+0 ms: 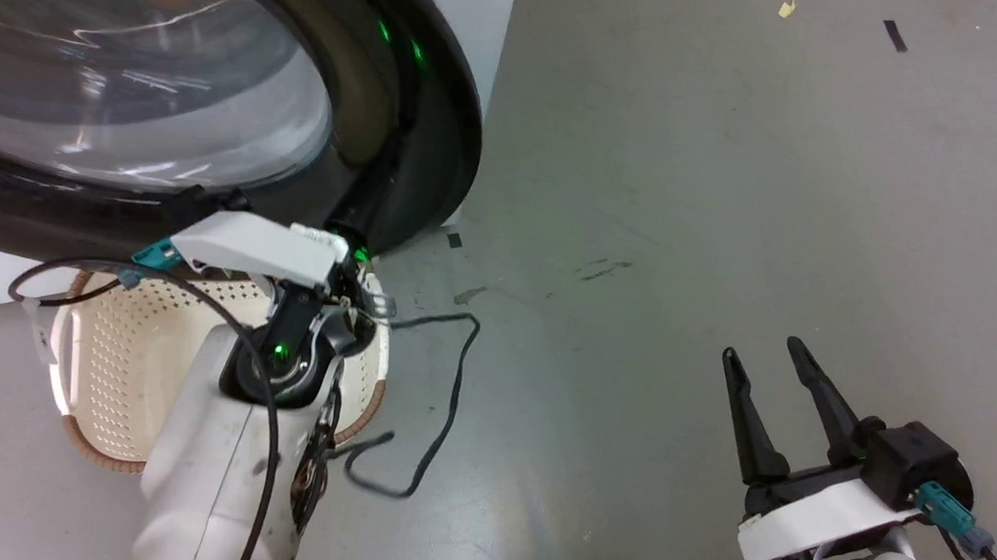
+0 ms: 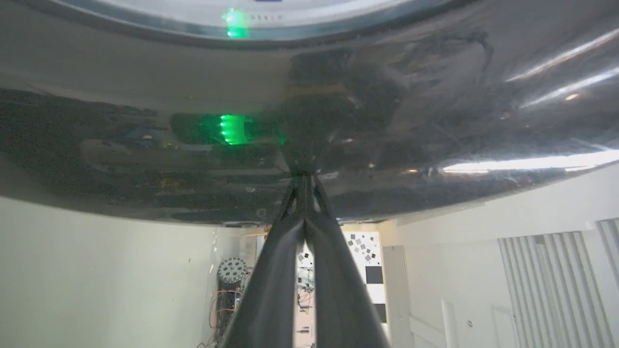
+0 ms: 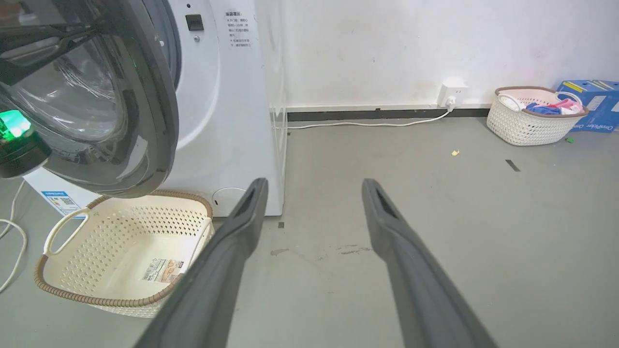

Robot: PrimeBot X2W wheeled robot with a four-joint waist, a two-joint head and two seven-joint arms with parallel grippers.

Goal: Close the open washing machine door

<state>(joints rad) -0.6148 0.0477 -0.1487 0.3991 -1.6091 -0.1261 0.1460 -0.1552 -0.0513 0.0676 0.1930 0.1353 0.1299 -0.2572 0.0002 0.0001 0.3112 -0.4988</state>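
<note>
The washing machine door (image 1: pixel 438 123) stands open, its glossy black rim and bulging glass window spread across the upper left of the head view. The white washing machine (image 3: pixel 227 121) stands behind the door (image 3: pixel 154 121), which is swung partly out from its front. My left gripper (image 2: pixel 304 180) is shut, its two fingers together and their tips touching the door's black rim (image 2: pixel 145 145) near its lower edge. In the head view, the left gripper's fingers lie over the rim. My right gripper (image 1: pixel 761 349) hangs open over the bare floor, well right of the machine, holding nothing.
A cream perforated basket (image 3: pixel 125 251) with a brown rim sits on the floor under the door, below my left arm. A black cable (image 1: pixel 451 380) trails on the grey floor. Far right by the wall stand a basket of clothes (image 3: pixel 532 121) and a blue box (image 3: pixel 592 104).
</note>
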